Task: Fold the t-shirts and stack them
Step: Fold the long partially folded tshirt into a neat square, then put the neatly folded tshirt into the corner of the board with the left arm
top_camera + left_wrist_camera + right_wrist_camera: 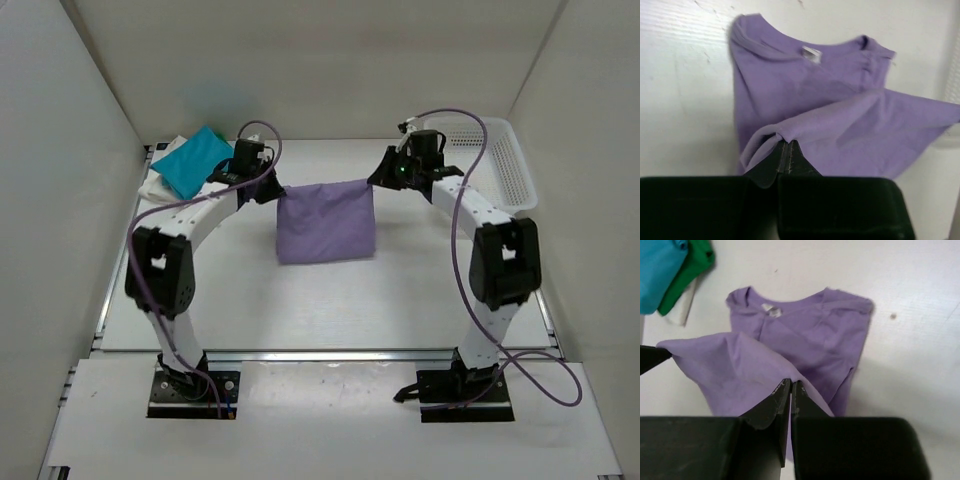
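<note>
The top camera looks steeply down from high above and behind the plain lavender-purple cloth t-shirt [326, 225], a subject it shares with both wrist cameras, which hang close over it, apparently from opposite sides.

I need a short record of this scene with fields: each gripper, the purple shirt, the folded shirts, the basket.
left gripper: shut on one corner of the purple t-shirt
right gripper: shut on the other corner
purple t-shirt: one edge held up taut between the grippers, collar end lying on the table
folded stack: teal on top, green and white beneath, far left
basket: white, far right
</note>
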Controlling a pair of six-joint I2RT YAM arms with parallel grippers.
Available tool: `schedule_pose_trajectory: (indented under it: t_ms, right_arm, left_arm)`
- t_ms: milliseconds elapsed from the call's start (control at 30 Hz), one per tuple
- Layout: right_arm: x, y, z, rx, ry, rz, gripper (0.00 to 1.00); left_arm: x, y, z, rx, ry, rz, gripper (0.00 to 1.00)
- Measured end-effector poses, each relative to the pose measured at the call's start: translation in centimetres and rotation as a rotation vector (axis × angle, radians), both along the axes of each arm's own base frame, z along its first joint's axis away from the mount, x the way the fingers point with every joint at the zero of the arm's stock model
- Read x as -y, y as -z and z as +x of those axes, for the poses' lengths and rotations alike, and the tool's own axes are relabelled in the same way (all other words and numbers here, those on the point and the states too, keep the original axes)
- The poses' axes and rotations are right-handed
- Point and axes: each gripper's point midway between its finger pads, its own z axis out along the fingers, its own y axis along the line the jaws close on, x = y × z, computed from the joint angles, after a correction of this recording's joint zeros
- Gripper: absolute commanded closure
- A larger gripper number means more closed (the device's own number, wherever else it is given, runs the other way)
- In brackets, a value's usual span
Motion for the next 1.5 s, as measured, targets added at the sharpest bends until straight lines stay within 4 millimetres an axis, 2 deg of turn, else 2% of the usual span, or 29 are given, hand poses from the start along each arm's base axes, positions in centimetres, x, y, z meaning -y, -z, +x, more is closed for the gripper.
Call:
schedule_pose_trajectory:
  t_ms: [100,200,233,267,300,333,367,400,500,567,633,667,700,733,767,800,833,867,900,1000,1033,1100,1167,1200,1267,1367,1433,1500]
  right_arm:
    - [0.4,2.2,4.0,-0.014,0.011,-0.017,1.00]
    - [0.5,4.8,6.9,-0.045,0.015,-0.028,1.00]
    - [0.5,5.7,7.5,-0.059,0.015,-0.030,0.96]
    - [0.5,6.4,8.0,-0.075,0.016,-0.032,0.88]
    - [0.5,7.1,8.5,-0.084,0.015,-0.036,0.79]
    - [0.4,7.4,8.8,-0.089,0.017,-0.036,0.73]
    - [0.4,7.7,9.1,-0.092,0.014,-0.042,0.70]
    - [0.5,7.9,9.1,-0.099,0.011,-0.050,0.66]
    - [0.2,7.2,9.1,-0.089,0.003,-0.068,0.57]
    - [0.3,6.6,8.6,-0.071,0.001,-0.083,0.58]
    - [0.3,6.0,6.8,-0.072,-0.005,-0.090,0.72]
    - [0.2,5.5,5.7,-0.063,-0.012,-0.091,0.76]
    - [0.1,4.9,4.3,-0.054,-0.018,-0.089,0.91]
    - [-0.1,4.3,2.7,-0.046,-0.026,-0.089,1.00]
    - [-0.3,3.6,0.9,-0.028,-0.031,-0.089,1.00]
    - [-0.4,3.1,-1.0,-0.010,-0.035,-0.090,1.00]
    - [-0.6,2.6,-3.1,0.002,-0.041,-0.094,0.99]
    - [-0.9,2.2,-4.9,0.021,-0.048,-0.096,1.00]
    - [-1.1,2.1,-6.6,0.040,-0.055,-0.097,1.00]
    - [-1.8,3.4,-12.0,0.049,-0.088,-0.095,1.00]
    - [-1.9,4.2,-13.6,0.042,-0.098,-0.100,1.00]
    - [-1.7,6.3,-16.7,0.009,-0.113,-0.121,1.00]
    - [-1.4,8.2,-19.6,-0.019,-0.125,-0.143,1.00]
    - [-1.2,8.9,-20.9,-0.027,-0.132,-0.149,1.00]
    - [-0.8,9.4,-22.5,-0.032,-0.136,-0.140,1.00]
    - [-0.3,9.1,-23.5,-0.009,-0.123,-0.114,1.00]
    - [-0.1,8.8,-24.1,0.005,-0.117,-0.095,1.00]
    - [-0.1,8.7,-25.0,0.021,-0.121,-0.077,0.99]
  left_arm:
    - [-0.5,3.3,3.1,-0.044,-0.033,0.022,0.99]
    - [-1.2,6.0,5.3,-0.081,-0.058,0.043,0.87]
    - [-1.3,6.5,6.1,-0.085,-0.062,0.047,0.74]
    - [-1.4,6.7,6.7,-0.084,-0.065,0.052,0.54]
    - [-1.6,6.9,7.4,-0.084,-0.075,0.055,0.39]
    - [-1.8,6.9,7.9,-0.078,-0.076,0.061,0.27]
    - [-2.1,6.8,8.3,-0.071,-0.085,0.062,0.22]
    - [-2.4,6.7,8.4,-0.068,-0.094,0.061,0.17]
    - [-3.2,6.2,8.4,-0.052,-0.108,0.064,0.17]
    - [-3.6,5.9,7.3,-0.041,-0.109,0.068,0.17]
    - [-4.0,5.4,5.6,-0.038,-0.106,0.074,0.24]
    - [-3.8,5.0,4.6,-0.025,-0.096,0.071,0.27]
    - [-3.4,4.7,3.2,-0.013,-0.081,0.064,0.39]
    - [-2.8,4.3,1.8,-0.001,-0.064,0.050,0.46]
    - [-2.2,4.1,0.2,0.016,-0.040,0.033,0.54]
    - [-1.8,4.0,-1.8,0.023,-0.019,0.019,0.73]
    - [-1.4,4.1,-3.8,0.025,0.002,0.000,0.84]
    - [-1.1,4.3,-5.7,0.029,0.023,-0.015,0.88]
    - [-1.2,4.6,-7.6,0.029,0.041,-0.025,0.99]
    - [-2.4,6.5,-12.6,0.001,0.062,-0.022,1.00]
    - [-2.9,7.1,-14.1,-0.001,0.064,-0.010,0.97]
    - [-3.3,7.4,-16.9,0.013,0.091,-0.004,0.85]
    - [-3.4,7.0,-19.1,0.050,0.127,-0.032,0.61]
    - [-3.6,6.6,-19.6,0.076,0.127,-0.056,0.59]
    - [-4.6,5.8,-19.3,0.122,0.095,-0.100,0.60]
    - [-5.4,5.2,-17.5,0.135,0.055,-0.164,0.57]
    - [-4.7,5.7,-16.7,0.097,0.077,-0.194,0.62]
    - [-3.6,6.8,-17.1,0.050,0.110,-0.188,0.60]
